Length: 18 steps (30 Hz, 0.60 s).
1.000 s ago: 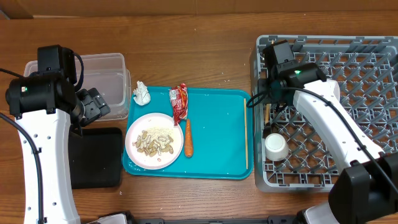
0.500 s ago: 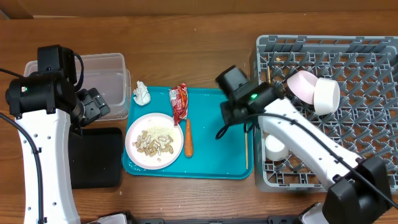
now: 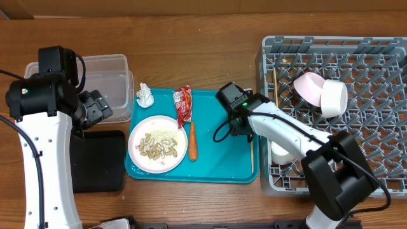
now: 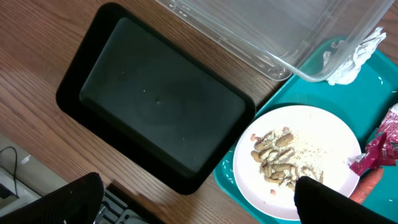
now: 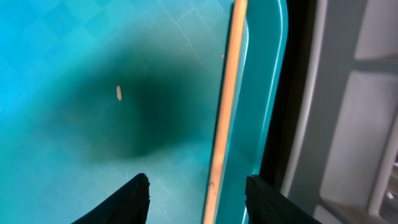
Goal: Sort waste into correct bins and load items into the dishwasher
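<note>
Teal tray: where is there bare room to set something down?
Bare tray floor lies between the carrot and the chopstick, with the right gripper over its upper part. It is crowded around the plate, wrapper and tissue.

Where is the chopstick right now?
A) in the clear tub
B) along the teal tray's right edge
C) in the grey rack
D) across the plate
B: the chopstick lies along the right rim of the teal tray, with the open right end effector straddling it from above.
</note>
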Each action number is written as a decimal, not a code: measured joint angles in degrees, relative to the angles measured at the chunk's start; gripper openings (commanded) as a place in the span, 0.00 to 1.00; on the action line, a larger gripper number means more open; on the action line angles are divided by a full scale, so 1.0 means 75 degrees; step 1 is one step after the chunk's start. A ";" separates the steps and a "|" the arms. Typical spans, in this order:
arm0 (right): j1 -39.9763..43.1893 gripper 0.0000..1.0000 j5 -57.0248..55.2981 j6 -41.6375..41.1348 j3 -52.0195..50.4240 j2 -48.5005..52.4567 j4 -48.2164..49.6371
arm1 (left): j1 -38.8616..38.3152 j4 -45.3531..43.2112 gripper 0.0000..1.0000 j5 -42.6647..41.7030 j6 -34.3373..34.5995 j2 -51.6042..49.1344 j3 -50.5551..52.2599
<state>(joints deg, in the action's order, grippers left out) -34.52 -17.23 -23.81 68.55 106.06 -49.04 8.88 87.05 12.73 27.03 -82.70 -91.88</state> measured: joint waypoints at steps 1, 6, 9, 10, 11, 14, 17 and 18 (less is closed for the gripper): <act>0.0000 0.53 -0.0015 0.0000 0.0000 0.0035 0.0032 | 0.0000 0.0000 1.00 0.0000 0.0000 0.0000 0.0000; 0.0000 0.53 0.0050 -0.0020 0.0000 0.0341 0.0154 | 0.0000 0.0000 1.00 0.0000 0.0000 0.0000 0.0000; 0.0000 0.41 0.0189 -0.0020 0.0032 0.0458 0.0198 | 0.0000 0.0000 1.00 0.0000 0.0000 0.0000 0.0000; 0.0000 0.39 0.0259 -0.0050 0.0064 0.0501 0.0198 | 0.0000 0.0000 1.00 0.0000 0.0000 0.0000 0.0000; 0.0000 0.34 0.0294 -0.0012 0.0096 0.0527 0.0189 | 0.0000 0.0000 1.00 0.0000 0.0000 0.0000 0.0000; -0.0012 0.24 0.0376 0.0090 0.0157 0.0586 0.0137 | 0.0000 0.0003 1.00 0.0000 0.0000 0.0000 0.0000; -0.0082 0.23 0.0440 0.0236 0.0192 0.0597 0.0047 | 0.0000 0.0000 1.00 -0.0003 0.0000 0.0000 0.0000; -0.0117 0.24 0.0449 0.0262 0.0198 0.0597 0.0003 | 0.0000 0.0000 1.00 0.0000 0.0000 0.0000 0.0000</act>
<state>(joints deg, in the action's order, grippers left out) -35.40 -13.87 -21.85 70.04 110.54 -49.01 8.88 87.05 12.73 27.03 -82.70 -91.88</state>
